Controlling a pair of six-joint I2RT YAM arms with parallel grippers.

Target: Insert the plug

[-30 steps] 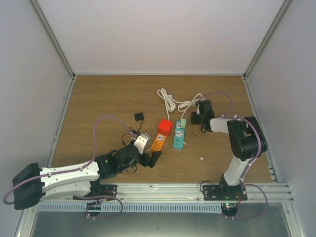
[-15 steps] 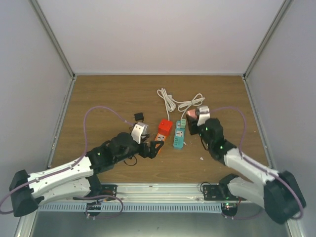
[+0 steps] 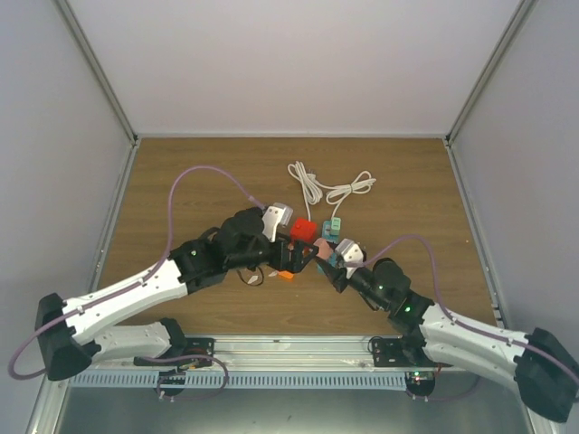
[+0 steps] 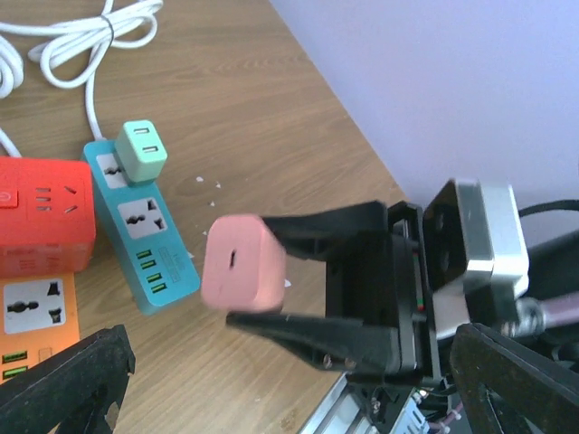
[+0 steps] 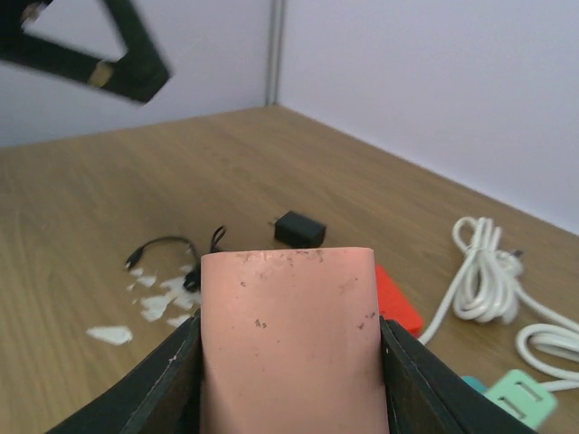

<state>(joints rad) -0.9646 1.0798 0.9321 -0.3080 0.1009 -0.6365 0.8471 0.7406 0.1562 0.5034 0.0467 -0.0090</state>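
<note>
Right gripper [image 5: 288, 371]: pinching pink plug [image 5: 288, 307]
Left gripper [image 3: 300, 255]: spread, facing right gripper
Teal strip [image 4: 152, 242]: on table [image 4: 235, 99], near right gripper's tips

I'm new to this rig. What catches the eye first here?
A pink plug, clamped in the right hand, is held above the table before the left wrist camera. Nearby lie a red-orange power strip and a teal strip carrying a mint adapter, white cable coiled beyond.
</note>
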